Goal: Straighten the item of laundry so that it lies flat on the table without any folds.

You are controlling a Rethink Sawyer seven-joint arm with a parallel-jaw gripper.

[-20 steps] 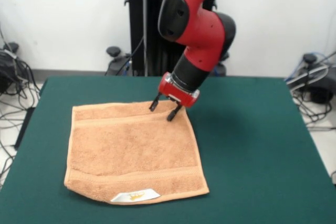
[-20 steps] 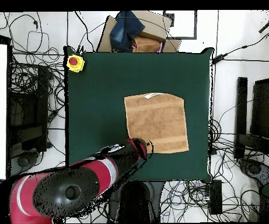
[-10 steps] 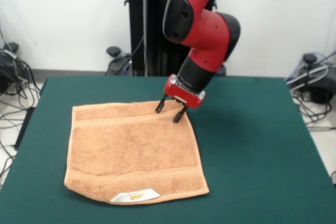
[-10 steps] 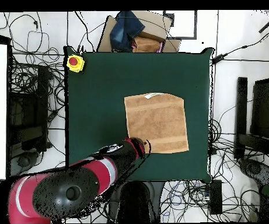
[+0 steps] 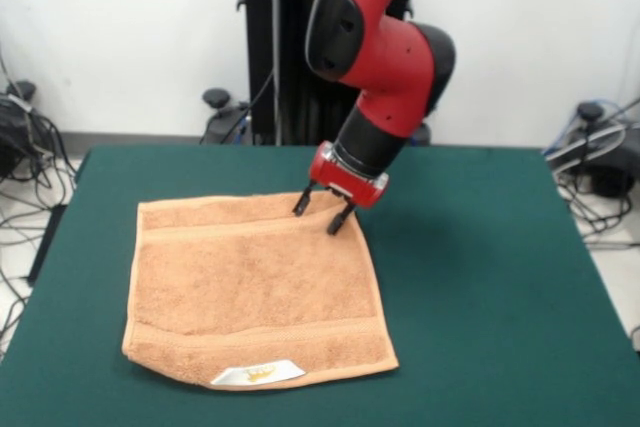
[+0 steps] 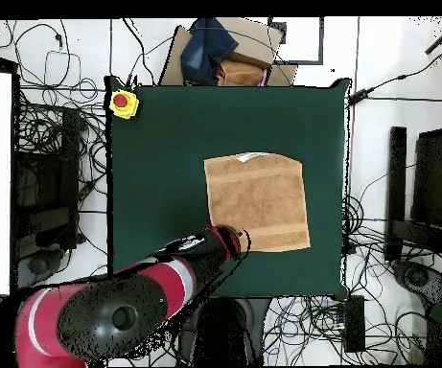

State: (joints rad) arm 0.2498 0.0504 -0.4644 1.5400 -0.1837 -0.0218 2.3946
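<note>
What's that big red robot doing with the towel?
The red robot arm is working on an orange-tan hand towel spread on the green table. Its gripper is open, down at the towel's far corner in the front view; whether it touches the cloth is hard to tell. The towel looks almost flat already, with its white label at the edge opposite the gripper. That edge curves a bit rather than running straight.

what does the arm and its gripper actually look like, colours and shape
The arm is thick and rounded, with glossy red shells broken by black joint sections. Its last segment is black and ends in a flat red wrist plate. The gripper below it has two short, thin black fingers. No cables show on it, but the wrist plate has a white marking.
</note>
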